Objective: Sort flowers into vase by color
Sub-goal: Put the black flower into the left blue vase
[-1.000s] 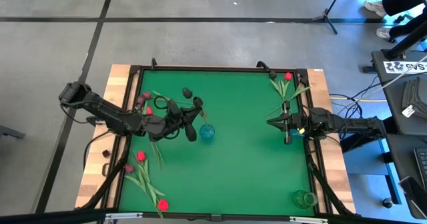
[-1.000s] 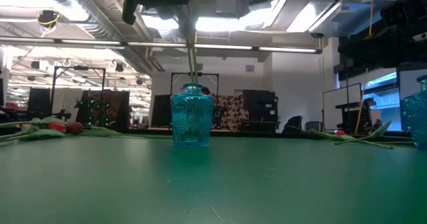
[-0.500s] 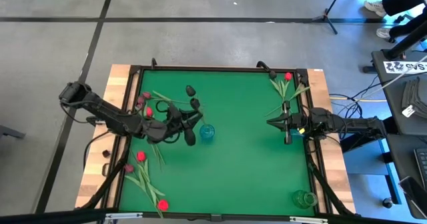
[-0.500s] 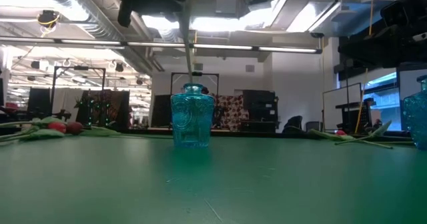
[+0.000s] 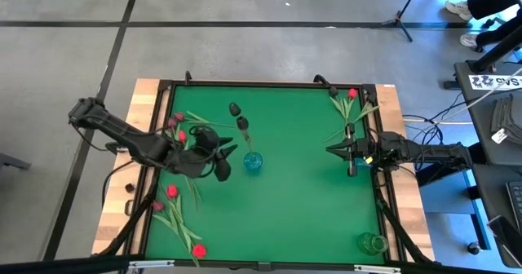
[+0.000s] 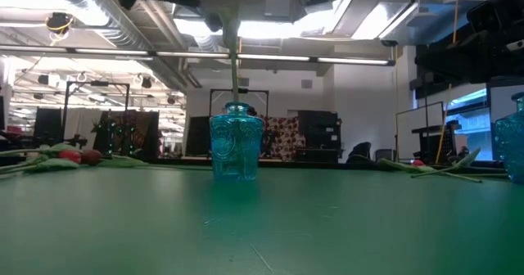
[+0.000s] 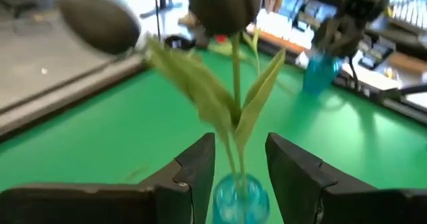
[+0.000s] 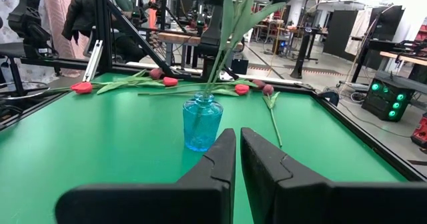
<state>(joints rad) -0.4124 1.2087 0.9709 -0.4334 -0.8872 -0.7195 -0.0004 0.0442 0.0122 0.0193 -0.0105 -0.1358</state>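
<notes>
A blue glass vase [image 5: 253, 162] [image 6: 236, 148] stands on the green table, left of centre. Two black-headed flowers [image 5: 242, 123] [image 5: 235, 108] stand in it by their stems and lean toward the far edge. My left gripper [image 5: 227, 161] [image 7: 240, 164] is open just left of the vase. Its fingers stop short of the stems [image 7: 236, 97] without touching them. My right gripper [image 5: 329, 149] [image 8: 238, 141] is shut and waits near the right edge, pointing at the vase [image 8: 202, 123]. More red and maroon flowers [image 5: 171, 191] lie flat at the left.
Red and maroon flowers [image 5: 176, 121] lie along the left edge, and one red head [image 5: 198, 249] is near the front left. A red and a black flower [image 5: 351, 93] lie at the far right corner. A green glass vase [image 5: 371, 243] stands at the near right corner.
My left gripper has opened and let go of the black flower's stem, then drawn back a little toward the table's left edge. The flower stays standing in the blue vase. My right arm has kept still.
</notes>
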